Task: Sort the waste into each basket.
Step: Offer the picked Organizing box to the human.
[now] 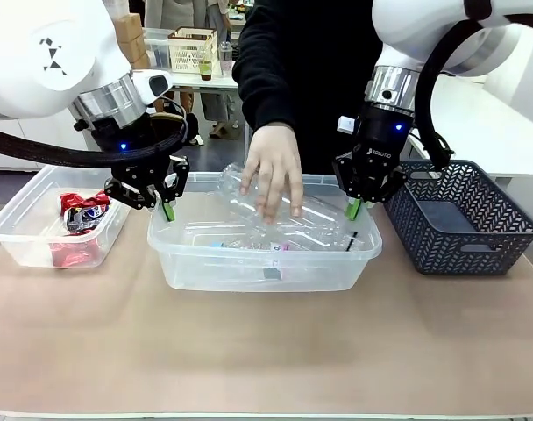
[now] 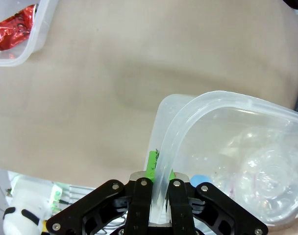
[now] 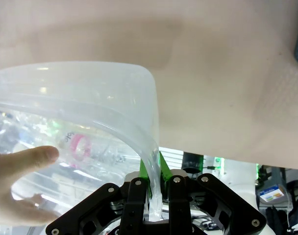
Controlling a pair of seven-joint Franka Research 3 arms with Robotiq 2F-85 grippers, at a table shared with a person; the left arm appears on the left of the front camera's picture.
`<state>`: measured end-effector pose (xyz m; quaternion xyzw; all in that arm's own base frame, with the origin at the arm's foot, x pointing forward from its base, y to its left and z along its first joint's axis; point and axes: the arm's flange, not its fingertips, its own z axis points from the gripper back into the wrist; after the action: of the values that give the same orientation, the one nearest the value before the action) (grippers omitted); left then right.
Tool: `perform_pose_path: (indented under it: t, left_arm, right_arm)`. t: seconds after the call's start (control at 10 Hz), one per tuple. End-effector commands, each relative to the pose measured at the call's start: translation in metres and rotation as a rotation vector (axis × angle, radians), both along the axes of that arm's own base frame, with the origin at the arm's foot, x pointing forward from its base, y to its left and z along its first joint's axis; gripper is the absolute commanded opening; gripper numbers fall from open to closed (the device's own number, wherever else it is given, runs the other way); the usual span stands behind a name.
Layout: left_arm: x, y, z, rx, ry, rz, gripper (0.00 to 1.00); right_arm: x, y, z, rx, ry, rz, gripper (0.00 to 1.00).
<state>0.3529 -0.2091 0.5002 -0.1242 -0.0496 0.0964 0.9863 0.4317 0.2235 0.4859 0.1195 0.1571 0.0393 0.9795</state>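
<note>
A: Brown table (image 1: 275, 351) runs bare along the near edge in the front view. What is cut off?

B: A person's hand (image 1: 273, 169) presses clear bottles (image 1: 284, 215) into the middle tub (image 1: 265, 263); the heap blurs together, so I cannot count them. The left gripper (image 1: 167, 209) pinches that tub's left rim, the right gripper (image 1: 354, 209) its right rim. The left tub (image 1: 25, 232) holds red wrappers. The grey basket (image 1: 464, 219) sits just beside the middle tub.

A: Left wrist view?

B: The fingers (image 2: 151, 166) clamp the rim (image 2: 163, 161); 1 blue cap (image 2: 200, 178) shows through the wall. Open table lies beyond.

A: Right wrist view?

B: The pads (image 3: 145, 169) squeeze the rim (image 3: 150, 161); a pink label (image 3: 79, 146) is hazy, and a fingertip (image 3: 38, 156) is over the bottles.
</note>
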Motion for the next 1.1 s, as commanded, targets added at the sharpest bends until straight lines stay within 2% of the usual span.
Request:
perform_pose_path:
  t: [0.0, 1.0]
  left_arm:
    - [0.0009, 0.0058, 0.0010, -0.004, -0.011, 0.019, 0.00]
    - [0.0009, 0.0058, 0.0010, -0.004, -0.011, 0.019, 0.00]
  right_arm:
    - [-0.0021, 0.0003, 0.0050, 0.020, -0.002, -0.002, 0.00]
    - [-0.0021, 0.0003, 0.0050, 0.020, -0.002, -0.002, 0.00]
